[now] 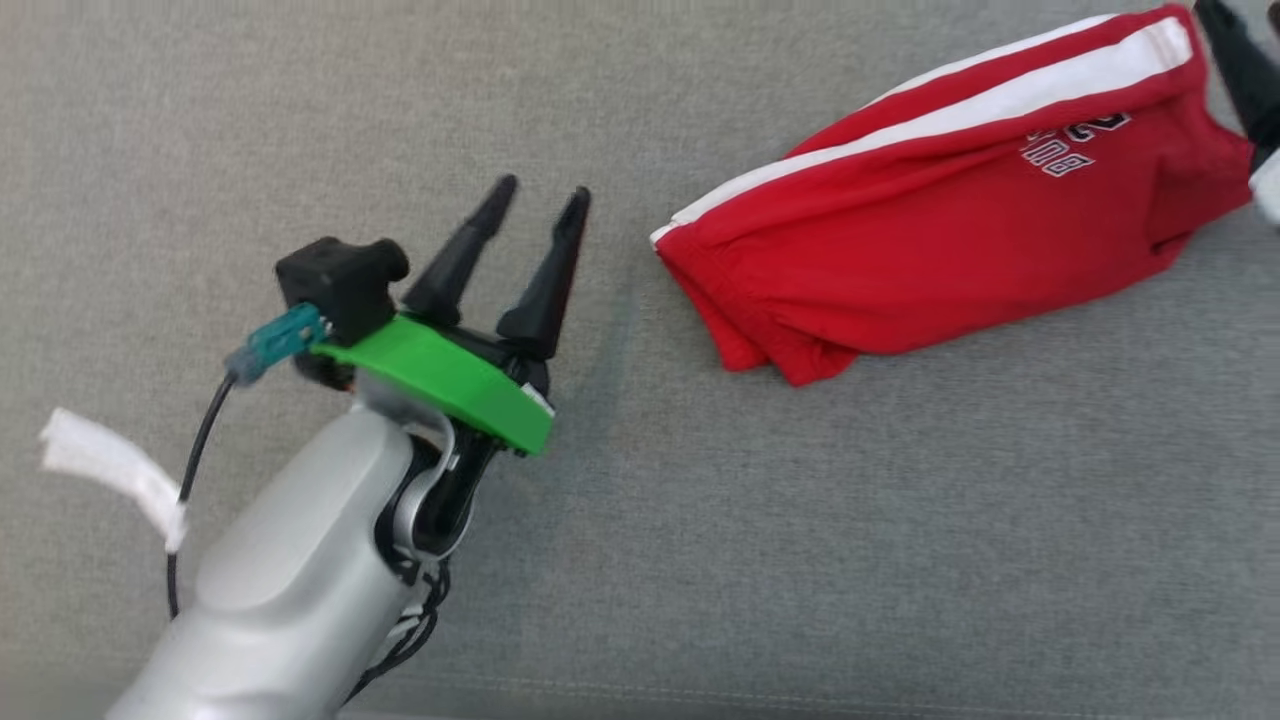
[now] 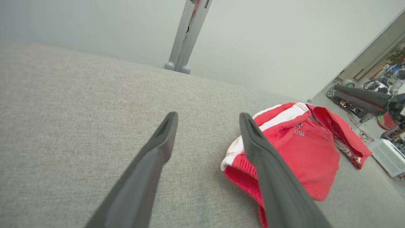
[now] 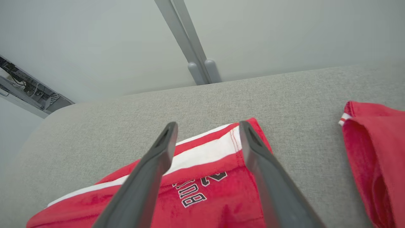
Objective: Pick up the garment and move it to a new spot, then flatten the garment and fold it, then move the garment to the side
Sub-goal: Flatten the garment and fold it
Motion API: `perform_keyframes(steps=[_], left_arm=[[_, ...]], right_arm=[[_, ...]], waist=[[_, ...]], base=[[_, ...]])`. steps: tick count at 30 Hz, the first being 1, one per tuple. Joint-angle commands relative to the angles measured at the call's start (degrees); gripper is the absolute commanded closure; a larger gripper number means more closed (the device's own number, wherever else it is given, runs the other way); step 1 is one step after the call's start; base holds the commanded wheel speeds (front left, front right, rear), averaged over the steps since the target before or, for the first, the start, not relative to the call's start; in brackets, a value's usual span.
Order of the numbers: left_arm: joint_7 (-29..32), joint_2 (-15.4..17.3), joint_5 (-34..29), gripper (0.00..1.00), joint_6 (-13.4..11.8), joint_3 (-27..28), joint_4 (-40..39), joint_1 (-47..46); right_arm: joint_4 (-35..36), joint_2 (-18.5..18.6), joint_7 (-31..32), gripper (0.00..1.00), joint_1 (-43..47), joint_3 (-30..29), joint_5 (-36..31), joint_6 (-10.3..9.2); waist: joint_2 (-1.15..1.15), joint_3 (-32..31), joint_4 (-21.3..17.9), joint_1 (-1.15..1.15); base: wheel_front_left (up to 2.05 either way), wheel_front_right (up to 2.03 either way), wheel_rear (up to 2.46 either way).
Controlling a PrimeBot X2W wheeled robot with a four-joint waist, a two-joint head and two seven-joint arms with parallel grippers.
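left gripper spread wide, empty, over grey woven cushion | white ragged strip by its cable | red fleecy garment, white stripes, lying just beyond, untouched | right gripper wide apart above its far end, gripping nothing | grey post behind

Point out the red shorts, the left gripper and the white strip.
red shorts (image 1: 950, 230): head view, plain red fabric beside the lettering.
left gripper (image 1: 541, 189): head view, midway between its fingertips.
white strip (image 1: 113, 468): head view, its middle.
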State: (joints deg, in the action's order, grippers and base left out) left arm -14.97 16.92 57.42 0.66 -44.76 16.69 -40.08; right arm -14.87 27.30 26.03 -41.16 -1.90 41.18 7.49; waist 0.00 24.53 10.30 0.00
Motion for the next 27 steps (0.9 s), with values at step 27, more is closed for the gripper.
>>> perform_keyframes(steps=[27], left_arm=[[-0.22,-12.29,-46.25,0.0,-6.18,16.9,-14.67,33.05]], right_arm=[[-21.07,3.26,-27.85,0.0,7.46,13.05,-6.7,-0.02]], waist=[[0.0,-7.79,0.95,0.0]], base=[[0.0,0.0,0.0]])
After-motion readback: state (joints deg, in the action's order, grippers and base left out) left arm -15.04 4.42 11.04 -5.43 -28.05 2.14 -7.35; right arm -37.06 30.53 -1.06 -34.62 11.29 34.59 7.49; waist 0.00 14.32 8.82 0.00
